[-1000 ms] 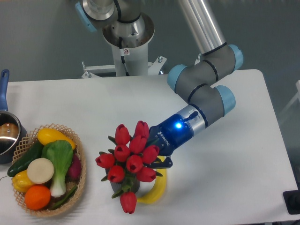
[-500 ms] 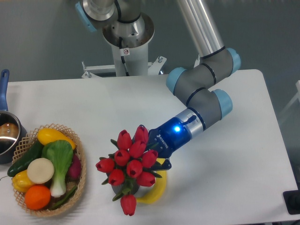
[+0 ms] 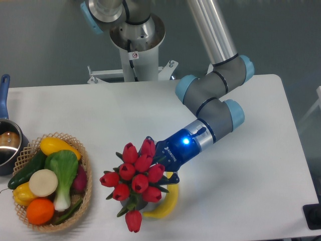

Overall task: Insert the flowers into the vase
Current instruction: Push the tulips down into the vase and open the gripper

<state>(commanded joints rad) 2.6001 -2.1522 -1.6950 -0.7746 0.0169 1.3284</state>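
Note:
The flowers, a bunch of red tulip buds with dark green leaves, hang well above the table near its front edge. My gripper reaches in from the right and is shut on the stems at the bunch's right side; the buds cover most of its fingers. The vase is partly hidden beneath the bunch, and I cannot tell whether the stems are inside it.
A yellow banana lies just under and right of the bunch. At the left stands a wicker basket of vegetables and fruit. A steel pot with a blue handle sits at the far left edge.
The arm has carried the bunch a little to the left and toward the table's front edge. The banana, basket and pot have stayed put.

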